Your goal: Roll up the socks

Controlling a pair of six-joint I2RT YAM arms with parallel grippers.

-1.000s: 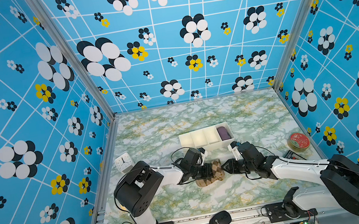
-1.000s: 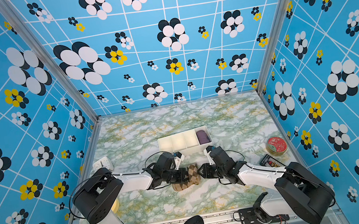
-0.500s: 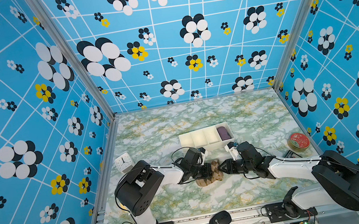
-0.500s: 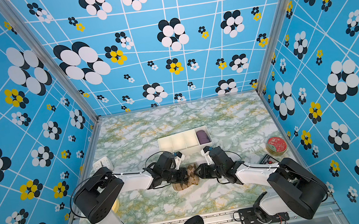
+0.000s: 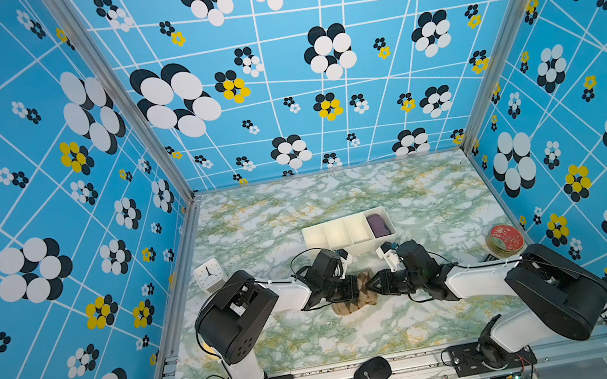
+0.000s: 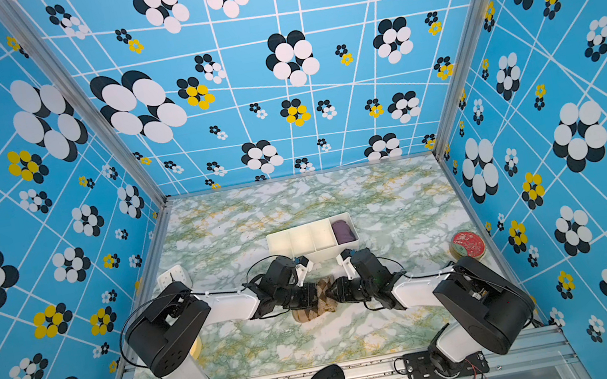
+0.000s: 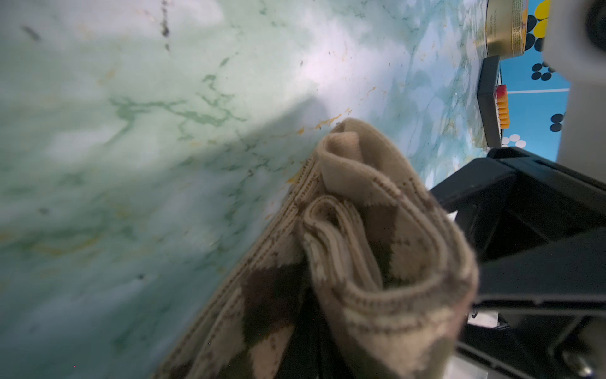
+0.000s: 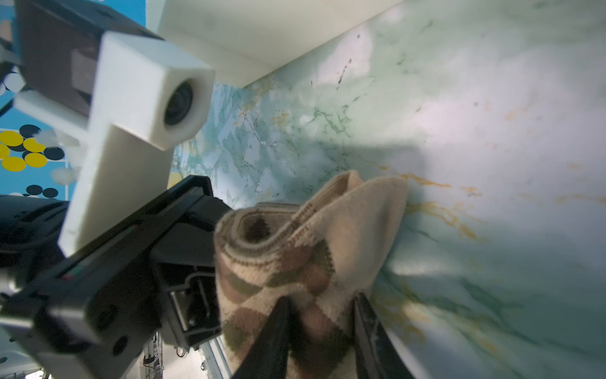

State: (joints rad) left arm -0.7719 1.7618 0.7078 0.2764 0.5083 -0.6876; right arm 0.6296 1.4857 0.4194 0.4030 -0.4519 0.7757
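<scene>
The socks [image 5: 355, 300] are tan with brown argyle diamonds. They lie partly rolled at the table's front middle in both top views, between the two grippers. My left gripper [image 5: 354, 289] comes in from the left and is shut on the socks [image 7: 377, 249], whose folds wrap round its dark jaws [image 7: 316, 341]. My right gripper [image 5: 373, 285] meets the socks from the right. In the right wrist view its two dark fingers [image 8: 282, 315] straddle a fold of the socks [image 8: 295, 256], and the gripper [image 8: 321, 305] is closing on it. The socks [image 6: 315, 304] sit low on the marble surface.
A white compartment tray [image 5: 337, 235] stands just behind the grippers, with a purple fabric bundle [image 5: 379, 224] in its right end. A white clock [image 5: 209, 274] is at the left edge and a red-lidded tin [image 5: 504, 239] at the right. A black mouse [image 5: 372, 373] lies on the front rail.
My right arm has shifted a little to the left against the socks and its jaws have stayed partly open around the fabric. The left gripper has stayed shut in place.
</scene>
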